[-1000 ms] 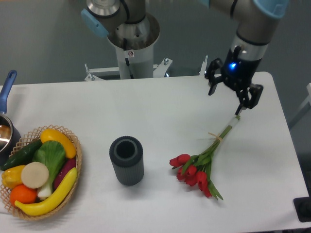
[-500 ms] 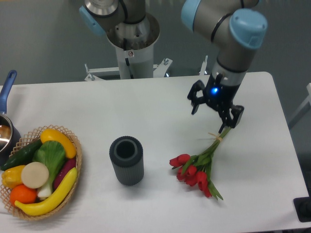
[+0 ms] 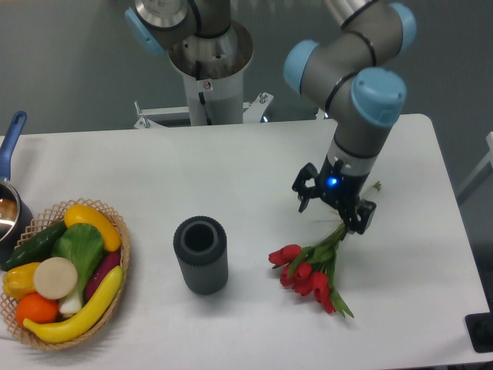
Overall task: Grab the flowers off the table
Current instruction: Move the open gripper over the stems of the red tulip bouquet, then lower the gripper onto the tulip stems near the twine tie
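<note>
A dark grey ribbed cylindrical cup (image 3: pixel 200 254) stands upright and open-topped near the middle of the scene. At far left, a round woven wicker basket (image 3: pixel 119 235) holds toy produce: two yellow bananas (image 3: pixel 81 312), a dark green cucumber (image 3: pixel 31 245), a leafy green vegetable (image 3: pixel 77 250), a purple eggplant (image 3: pixel 104 271), a pale round slice (image 3: pixel 54 277), a yellow pepper (image 3: pixel 19 279) and an orange (image 3: pixel 35 308). Behind the basket, a pot with a blue handle (image 3: pixel 11 139) is cut off by the left edge.

You see red flowers (image 3: pixel 306 271) with green stems on a white surface (image 3: pixel 231 177), a dark grey ribbed cylinder (image 3: pixel 201 254), and a black claw (image 3: pixel 332 210) glowing blue.
</note>
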